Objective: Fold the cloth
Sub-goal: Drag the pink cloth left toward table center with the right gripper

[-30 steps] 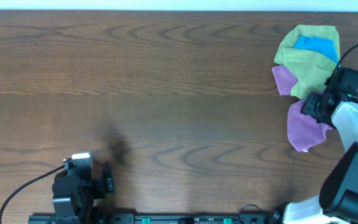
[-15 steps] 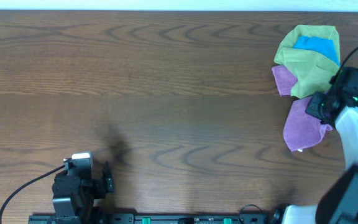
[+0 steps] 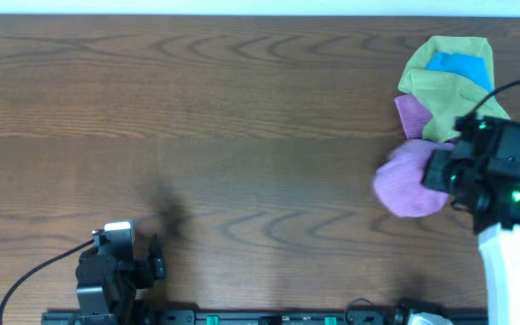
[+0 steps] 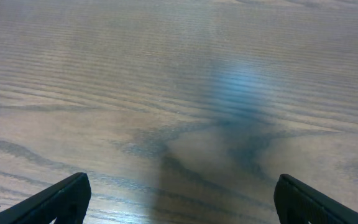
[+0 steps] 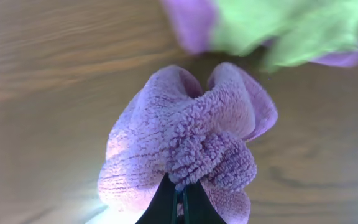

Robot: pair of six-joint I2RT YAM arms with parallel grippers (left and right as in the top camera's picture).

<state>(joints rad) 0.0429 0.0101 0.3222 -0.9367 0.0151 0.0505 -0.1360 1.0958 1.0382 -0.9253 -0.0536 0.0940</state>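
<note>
**Right gripper (image 5: 179, 200) clamped on purple cloth (image 5: 185, 146); left gripper (image 4: 179, 202) spread.**
Right jaws are closed on a bunched fold of the purple cloth. The cloth is at the right side of the table (image 3: 242, 135), just beside the green cloth (image 3: 445, 90) and blue cloth (image 3: 459, 65). Left jaws stand wide apart above the table's near left edge.

Fingers (image 5: 166, 202) pinch bunched purple cloth (image 5: 185, 143).

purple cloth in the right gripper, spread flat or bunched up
Bunched up: the purple cloth puckers into folds where the right gripper pinches it, and overhead it looks a rounded lump.
</note>
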